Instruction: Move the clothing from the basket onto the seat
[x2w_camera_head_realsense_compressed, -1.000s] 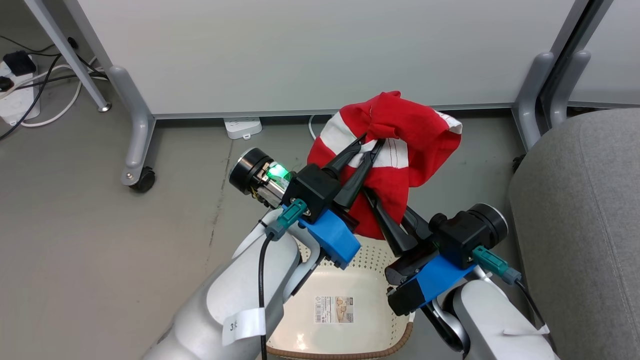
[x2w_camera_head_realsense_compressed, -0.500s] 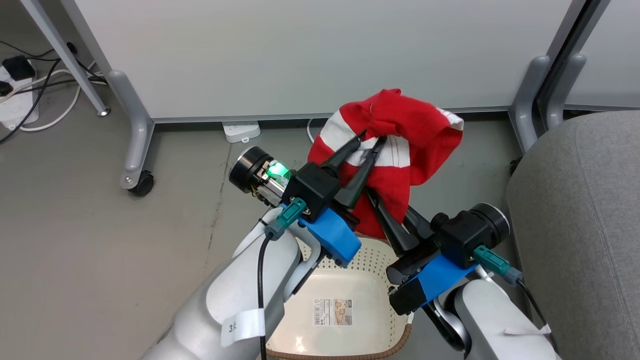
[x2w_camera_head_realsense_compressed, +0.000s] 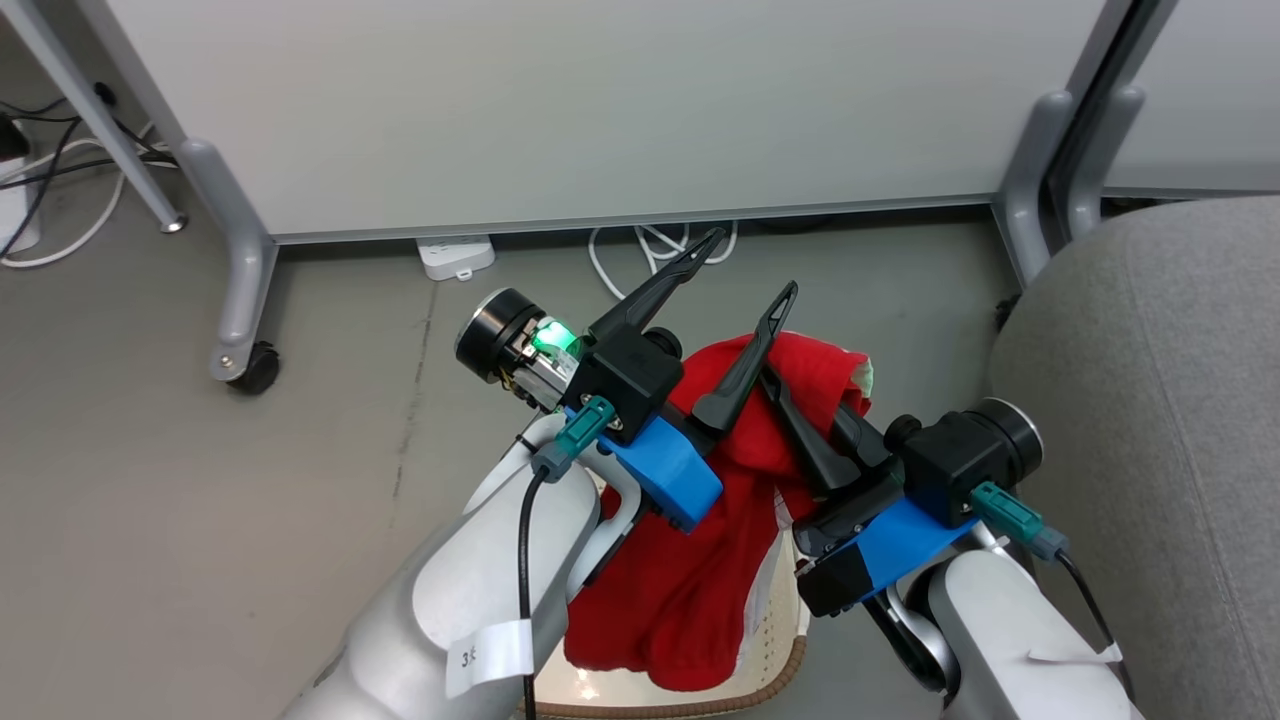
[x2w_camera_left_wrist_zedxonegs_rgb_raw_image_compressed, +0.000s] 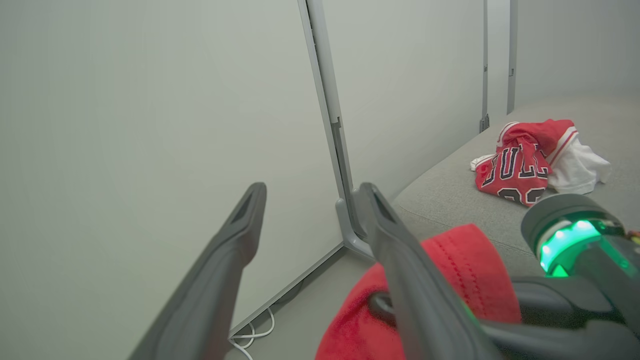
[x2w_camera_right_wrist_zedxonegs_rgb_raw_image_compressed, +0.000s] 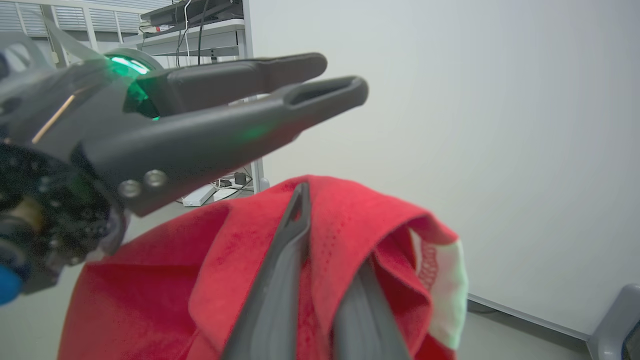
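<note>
A red garment (x2w_camera_head_realsense_compressed: 690, 590) with white trim hangs from my right gripper (x2w_camera_head_realsense_compressed: 800, 400), which is shut on its upper fold. Its lower part lies in the cream-white basket (x2w_camera_head_realsense_compressed: 775, 625), hiding the bottom. In the right wrist view the cloth (x2w_camera_right_wrist_zedxonegs_rgb_raw_image_compressed: 350, 225) drapes over one right finger (x2w_camera_right_wrist_zedxonegs_rgb_raw_image_compressed: 280, 280). My left gripper (x2w_camera_head_realsense_compressed: 752, 265) stands open above the garment with nothing between its fingers, as the left wrist view also shows for this gripper (x2w_camera_left_wrist_zedxonegs_rgb_raw_image_compressed: 311, 189). On the grey seat (x2w_camera_head_realsense_compressed: 1150, 400) lie a red jersey (x2w_camera_left_wrist_zedxonegs_rgb_raw_image_compressed: 517, 170) with black-and-white lettering and a white piece (x2w_camera_left_wrist_zedxonegs_rgb_raw_image_compressed: 580, 167).
A pale partition wall (x2w_camera_head_realsense_compressed: 600, 100) on grey wheeled feet (x2w_camera_head_realsense_compressed: 240, 300) stands just behind the basket. White cables (x2w_camera_head_realsense_compressed: 650, 250) and a power strip (x2w_camera_head_realsense_compressed: 455, 257) lie at its base. Bare grey floor (x2w_camera_head_realsense_compressed: 200, 500) extends to the left.
My left gripper has opened and let go of the red garment. The garment has dropped from a raised bundle and now hangs from the right gripper into the basket. The camera shifted slightly.
</note>
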